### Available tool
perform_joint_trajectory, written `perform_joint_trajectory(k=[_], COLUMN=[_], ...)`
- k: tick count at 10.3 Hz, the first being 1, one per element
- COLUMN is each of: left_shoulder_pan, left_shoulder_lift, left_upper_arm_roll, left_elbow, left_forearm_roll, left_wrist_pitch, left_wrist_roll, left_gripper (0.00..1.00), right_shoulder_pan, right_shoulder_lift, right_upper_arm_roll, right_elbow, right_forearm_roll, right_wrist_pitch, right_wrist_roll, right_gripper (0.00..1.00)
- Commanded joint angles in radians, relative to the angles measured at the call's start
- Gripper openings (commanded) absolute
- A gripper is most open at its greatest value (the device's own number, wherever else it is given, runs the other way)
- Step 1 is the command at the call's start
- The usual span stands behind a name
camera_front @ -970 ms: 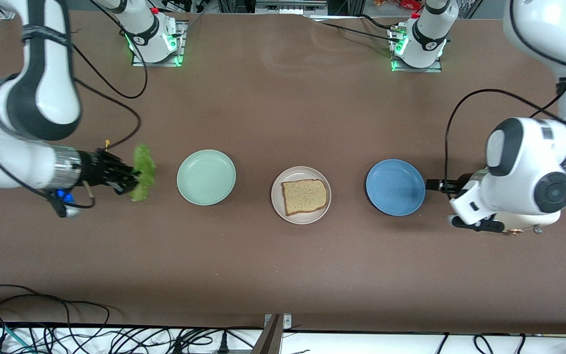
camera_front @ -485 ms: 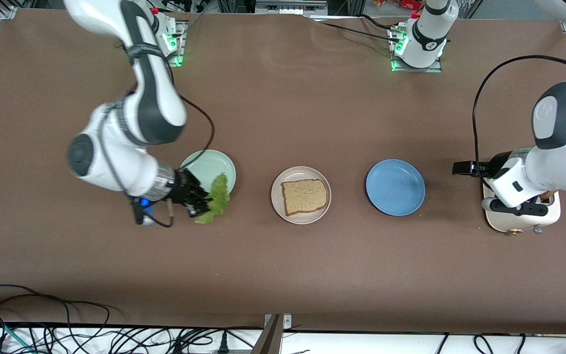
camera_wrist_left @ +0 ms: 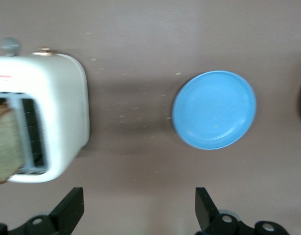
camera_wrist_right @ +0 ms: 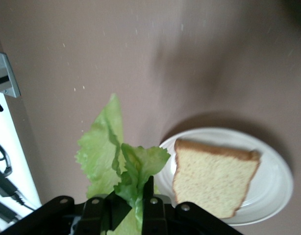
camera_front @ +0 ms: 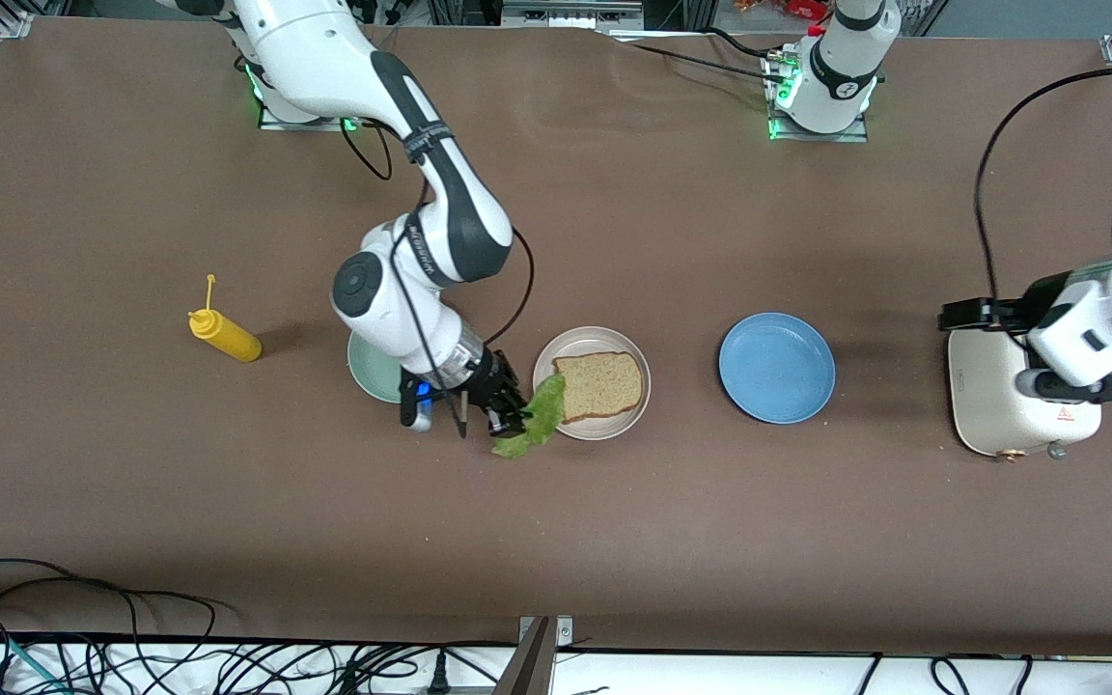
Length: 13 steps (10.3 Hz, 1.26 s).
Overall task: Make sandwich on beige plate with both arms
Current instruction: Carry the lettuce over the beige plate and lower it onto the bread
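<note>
About a third done, I'd say: one bread slice [camera_front: 597, 384] sits on the beige plate [camera_front: 592, 340]. The right claw [camera_front: 508, 419] grips the lettuce [camera_front: 537, 425] at the plate's edge. The left claw [camera_wrist_left: 139, 215] hangs open over the toaster [camera_front: 1010, 405] — second slice [camera_wrist_left: 6, 147] waits inside.

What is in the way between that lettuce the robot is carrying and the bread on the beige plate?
Nothing visible. The right end effector holds the lettuce leaf over the rim of the beige plate, right beside the bare bread slice. The left end effector hangs open by the toaster.
</note>
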Motion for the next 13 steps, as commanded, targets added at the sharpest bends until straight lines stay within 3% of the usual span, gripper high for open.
perform_joint_trajectory(k=[1,4,8,13], left_shoulder_pan=[0.083,0.2,0.232,0.277], left_shoulder_lift=[-0.051,0.018,0.062,0.137], left_upper_arm_roll=[-0.011,-0.011,-0.011,-0.011], left_elbow=[-0.015,-0.006,-0.01,-0.01], left_forearm_roll=[0.05,0.049,0.103,0.104], left_wrist_pitch=[-0.011,0.051,0.162,0.286], left_wrist_roll=[0.105,0.153,0.281,0.283], left_gripper=[1.0,1.0,1.0,1.0], right_shoulder_pan=[-0.012,0.016,0.053,0.065], right_shoulder_lift=[0.047,0.108,0.141,0.116], right_upper_arm_roll=[0.062,0.138,0.142,0.135], right_elbow=[0.047,0.047,0.033,-0.048], right_forearm_roll=[0.049,0.063,0.061,0.02], right_wrist_pitch=[0.055,0.197,0.236,0.227], right_wrist_roll=[0.032,0.034,0.032,0.02], right_gripper=[0.0,0.0,0.0,0.0])
